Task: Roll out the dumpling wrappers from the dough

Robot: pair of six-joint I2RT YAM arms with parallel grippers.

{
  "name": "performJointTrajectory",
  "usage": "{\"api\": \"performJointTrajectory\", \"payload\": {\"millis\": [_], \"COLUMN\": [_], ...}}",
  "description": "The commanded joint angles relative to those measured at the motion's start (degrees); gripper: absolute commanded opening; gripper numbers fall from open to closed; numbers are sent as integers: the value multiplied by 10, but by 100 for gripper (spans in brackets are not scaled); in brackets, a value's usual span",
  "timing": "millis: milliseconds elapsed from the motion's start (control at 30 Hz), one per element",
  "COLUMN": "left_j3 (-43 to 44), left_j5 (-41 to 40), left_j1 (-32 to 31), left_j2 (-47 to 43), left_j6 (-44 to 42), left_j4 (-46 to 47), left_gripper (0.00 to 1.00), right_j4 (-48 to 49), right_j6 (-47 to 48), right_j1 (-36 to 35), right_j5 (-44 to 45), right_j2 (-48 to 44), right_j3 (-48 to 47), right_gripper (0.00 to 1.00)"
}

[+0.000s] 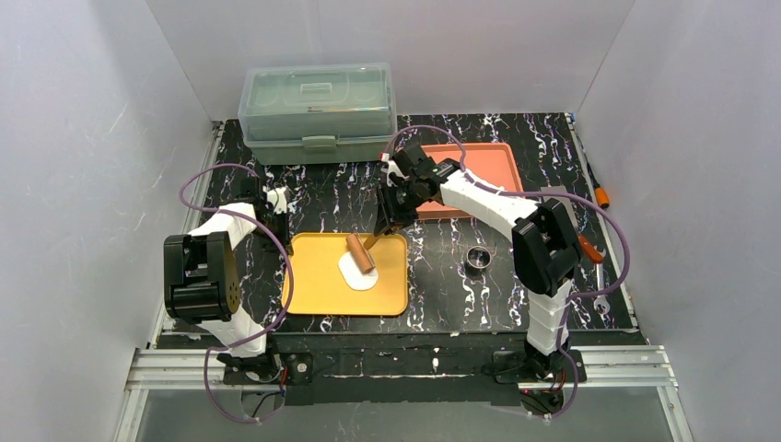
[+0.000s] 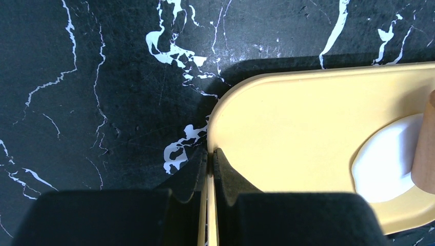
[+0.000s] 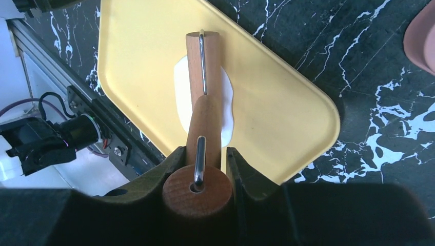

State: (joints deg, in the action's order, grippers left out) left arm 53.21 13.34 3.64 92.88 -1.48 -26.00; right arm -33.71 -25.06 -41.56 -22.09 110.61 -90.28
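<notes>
A flat oval of white dough (image 1: 357,274) lies on the yellow tray (image 1: 318,290). Across the dough rests a wooden rolling pin (image 1: 361,252). In the right wrist view my right gripper (image 3: 205,160) is shut on the pin's wooden handle (image 3: 197,192), and the barrel (image 3: 203,61) sits on the dough (image 3: 227,105). My left gripper (image 2: 210,154) is shut on the tray's rim (image 2: 215,123) at its far left corner, with the dough (image 2: 387,164) off to the right. No dumpling wrappers are in view.
A small metal ring (image 1: 477,258) stands on the black marble table right of the yellow tray. An orange tray (image 1: 479,161) lies behind the right arm. A lidded plastic box (image 1: 318,110) sits at the back, and hand tools (image 1: 599,195) lie along the right edge.
</notes>
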Motion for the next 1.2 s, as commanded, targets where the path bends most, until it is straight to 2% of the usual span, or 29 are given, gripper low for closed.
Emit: {"api": "performJointTrajectory", "payload": {"millis": [0, 133, 267, 433, 600, 900, 1167], "left_j3": [-18, -19, -19, -19, -21, -21, -23], "left_j5": [-2, -3, -4, -3, -2, 1, -2], "left_j1": [-4, -5, -4, -5, -4, -5, -5], "left_j2": [-5, -6, -6, -6, -7, -8, -11], "left_j6": [-9, -9, -8, -8, -7, -7, -8], "left_j4": [-11, -10, -8, -7, -6, -5, -4], "left_gripper": [0, 0, 0, 0, 0, 0, 0], "right_j4": [-88, -110, -105, -131, -189, -156, -192], "right_j6": [58, 75, 74, 89, 109, 91, 120], "right_j1": [1, -2, -19, -26, -41, -75, -30], "right_j5": [24, 66, 60, 45, 75, 81, 145], "right_j2": [24, 55, 87, 140, 178, 185, 148], "right_j3": [6, -1, -16, -92, -165, -136, -127], "right_gripper": [1, 1, 1, 1, 1, 1, 1]}}
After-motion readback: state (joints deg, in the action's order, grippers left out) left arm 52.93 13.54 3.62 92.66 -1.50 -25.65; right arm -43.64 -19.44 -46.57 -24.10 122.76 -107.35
